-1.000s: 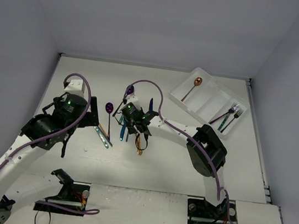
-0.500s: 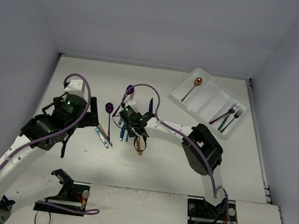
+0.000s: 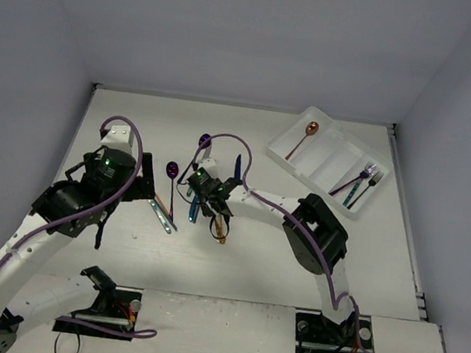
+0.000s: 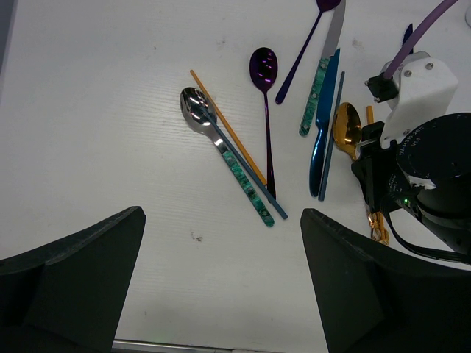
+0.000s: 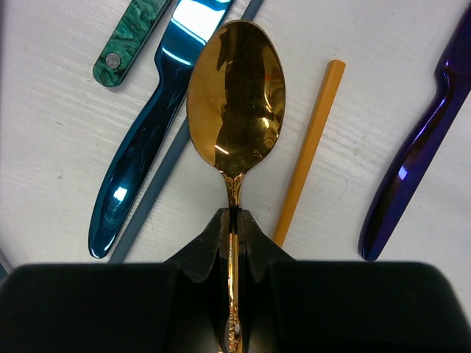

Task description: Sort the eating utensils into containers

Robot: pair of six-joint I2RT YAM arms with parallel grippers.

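- The white cutlery tray point(image 3: 333, 159) at the far right of the desk point(image 3: 138, 119) holds little so far: a copper spoon point(image 3: 304, 140) in one long compartment and a few forks point(image 3: 359, 182) in another.
- Most of the utensils lie loose mid-desk, so the sort looks to be at an early stage.
- The right claw point(image 5: 234, 224) is pinched shut on the thin neck of a gold spoon point(image 5: 235, 88), just below its bowl.
- That spoon's long axis runs in line with the claw, bowl pointing away from it toward the far side and handle toward the near edge. It sits between a blue knife point(image 5: 143, 158) and an orange chopstick point(image 5: 309, 154); whether it is clear of the desk I cannot tell.
- The left claw point(image 4: 222, 235) is spread wide and empty above a silver spoon point(image 4: 197, 107) and a purple spoon point(image 4: 263, 70).
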